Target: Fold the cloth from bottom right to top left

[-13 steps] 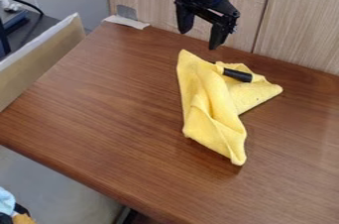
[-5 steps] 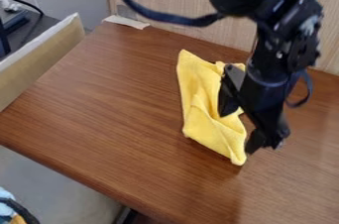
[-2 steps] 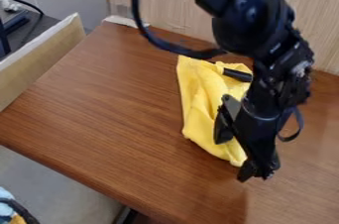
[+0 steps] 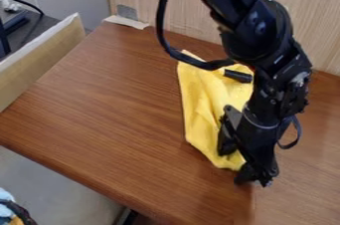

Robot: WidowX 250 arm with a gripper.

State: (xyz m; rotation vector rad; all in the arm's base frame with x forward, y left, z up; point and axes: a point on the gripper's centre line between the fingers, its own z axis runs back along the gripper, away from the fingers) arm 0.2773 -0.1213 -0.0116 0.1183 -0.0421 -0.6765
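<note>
- Lower end of the cloth (image 4: 201, 102) has shifted slightly.
- Tool (image 4: 234, 165) fingers have drawn nearer each other, though parted, cloth between them.
- Cloth lies on the surface (image 4: 113, 109), partly under the arm (image 4: 266, 69).

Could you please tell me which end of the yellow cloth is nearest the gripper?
The lower end, between the parted fingers of the gripper; the upper end lies farther off.

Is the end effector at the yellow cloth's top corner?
No, the end effector is down at the bottom corner of the yellow cloth, away from its top corner.
</note>
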